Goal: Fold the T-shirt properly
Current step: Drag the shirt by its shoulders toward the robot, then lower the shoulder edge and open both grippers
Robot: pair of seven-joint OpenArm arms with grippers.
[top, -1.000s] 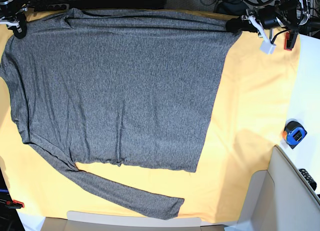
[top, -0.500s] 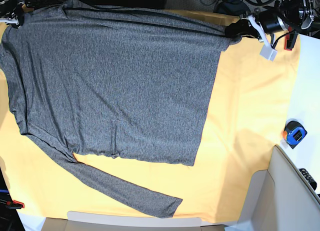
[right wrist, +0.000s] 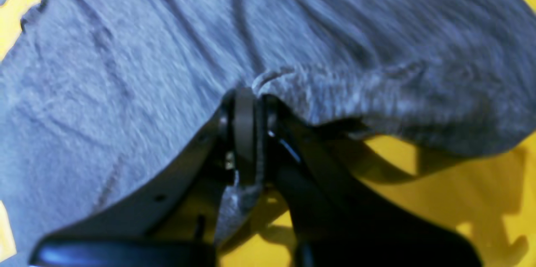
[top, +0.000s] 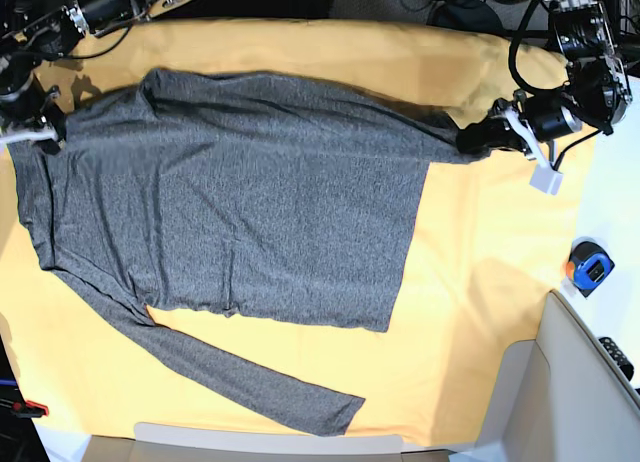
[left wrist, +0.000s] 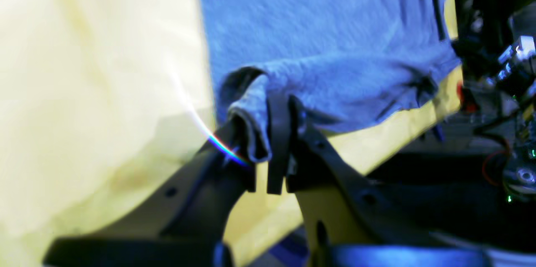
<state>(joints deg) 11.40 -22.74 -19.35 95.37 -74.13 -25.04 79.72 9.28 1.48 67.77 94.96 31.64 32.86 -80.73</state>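
Yellow-orange cloth (top: 500, 262) covers the tabletop, and the T-shirt (top: 240, 212) lies spread across its left and middle, one long sleeve trailing toward the near edge. At the shirt's far right corner, the left tool (left wrist: 268, 141) is pinched tight on a bunched fold of the grey knit, which is lifted off the cloth there. At the far left corner, the right tool (right wrist: 245, 133) is likewise clamped on a gathered edge of fabric. A blue-and-orange tape measure (top: 588, 266) sits well apart at the right.

No readable text anywhere (views blurred, surfaces plain).
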